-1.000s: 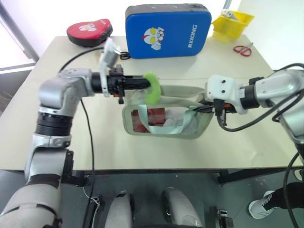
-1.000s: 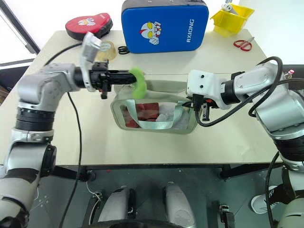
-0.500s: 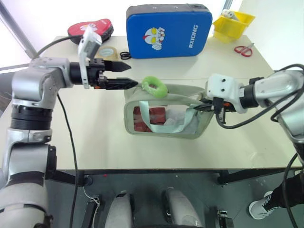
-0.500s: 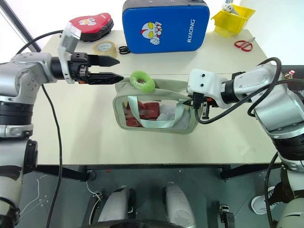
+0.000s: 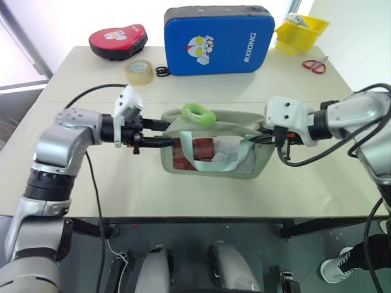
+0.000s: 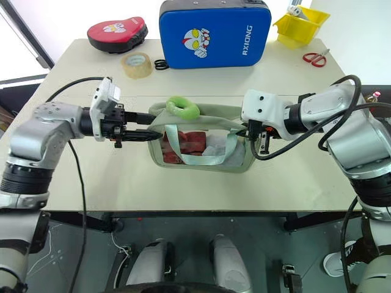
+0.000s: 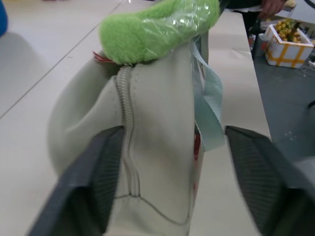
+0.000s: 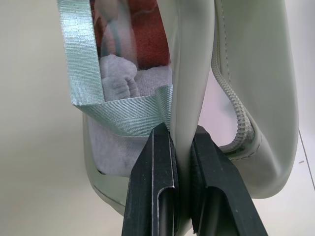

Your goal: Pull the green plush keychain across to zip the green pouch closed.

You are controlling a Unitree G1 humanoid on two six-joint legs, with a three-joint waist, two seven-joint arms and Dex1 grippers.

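The green pouch (image 5: pixel 211 160) stands on the table with red and white contents behind its clear side. The green plush keychain (image 5: pixel 198 114) lies on its top near the left end, free of both grippers. My left gripper (image 5: pixel 170 133) is level with the pouch's left end. In the left wrist view its fingers (image 7: pixel 93 182) stand apart on either side of that end, under the keychain (image 7: pixel 157 29). My right gripper (image 5: pixel 267 138) is shut on the pouch's right end; the right wrist view shows its fingertips (image 8: pixel 160 147) pinching the fabric edge beside the zipper (image 8: pixel 234 105).
At the table's back stand a blue padded case (image 5: pixel 217 39), a red pad (image 5: pixel 116 41), a beige tape roll (image 5: pixel 139 71) and a yellow bin (image 5: pixel 299 32), with red scissors (image 5: pixel 315 65) beside the bin. Bare tabletop (image 5: pixel 201 195) lies in front of the pouch.
My left gripper let go of the keychain, opened and drew back left. It then came down to the pouch's left end with narrower jaws. The keychain dropped onto the pouch top. The right gripper has not moved.
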